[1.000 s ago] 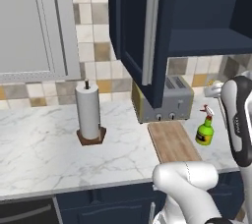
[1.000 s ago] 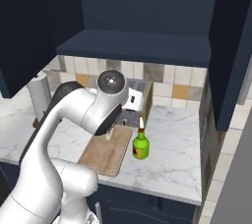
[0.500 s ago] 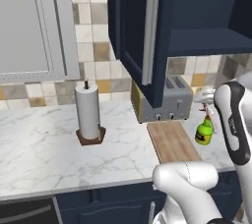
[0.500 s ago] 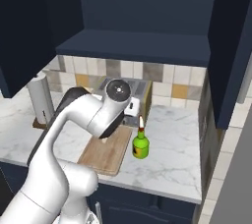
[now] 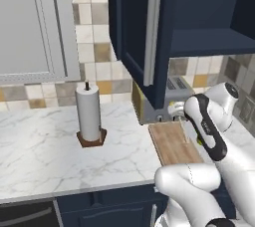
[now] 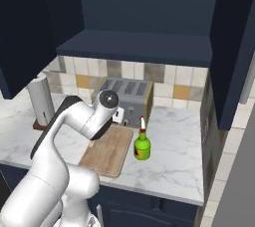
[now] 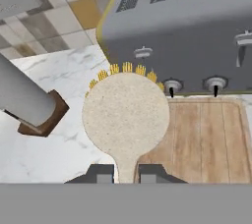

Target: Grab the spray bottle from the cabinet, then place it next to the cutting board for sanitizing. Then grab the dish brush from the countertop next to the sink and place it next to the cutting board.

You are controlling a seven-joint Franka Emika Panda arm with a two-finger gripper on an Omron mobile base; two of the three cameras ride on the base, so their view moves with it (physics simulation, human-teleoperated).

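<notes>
The dish brush point(image 7: 126, 114), pale cream with a round head and yellow bristles, fills the middle of the hand view. Its thin handle runs down between the fingertips of my gripper point(image 7: 126, 174), which is shut on it. The brush hangs over the left end of the wooden cutting board point(image 7: 206, 134), just in front of the toaster point(image 7: 187, 36). The green spray bottle point(image 6: 142, 146) stands upright on the white marble countertop point(image 6: 174, 141), right beside the cutting board point(image 6: 107, 151). The navy cabinet point(image 5: 149, 32) is open above, its shelf point(image 6: 134, 47) bare.
A paper towel roll point(image 5: 89, 114) on a brown stand sits on the counter left of the board. The open cabinet door with its silver bar handle point(image 5: 151, 37) juts out over the counter. Grey wall cabinets point(image 5: 35, 22) hang at the far left.
My arm has swung left from beside the spray bottle to over the board near the toaster. The bottle has stayed put beside the board.
</notes>
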